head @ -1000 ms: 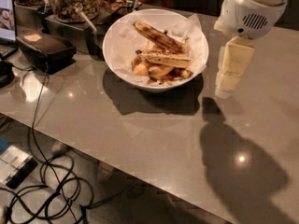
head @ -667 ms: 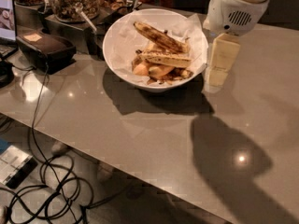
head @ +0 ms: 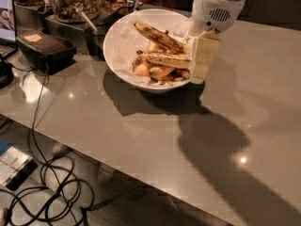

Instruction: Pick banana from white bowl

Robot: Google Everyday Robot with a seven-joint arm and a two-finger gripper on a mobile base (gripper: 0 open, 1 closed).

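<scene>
At the right edge of the white bowl (head: 115, 37), the gripper (head: 202, 75) has moved in close to the banana (head: 160, 37) inside. I cannot tell if it is open or closed. Grabbing looks next.

The white bowl (head: 112, 45) is wide, round and glossy, standing upright on the desk (head: 141, 131), with crumpled white paper (head: 123, 32) lining its sloping sides. Inside, one banana (head: 160, 36), yellow with heavy brown spotting, lies slanted from 10 o'clock toward 3 o'clock. A second banana (head: 165, 59), equally speckled, lies nearly level just below it, reaching toward 3 o'clock. Pale fruit pieces (head: 151, 71) sit beneath them at 6 o'clock. The cream claw (head: 204, 62) hangs point-down at the bowl's 3 o'clock rim, just beside the bananas' right ends.
</scene>
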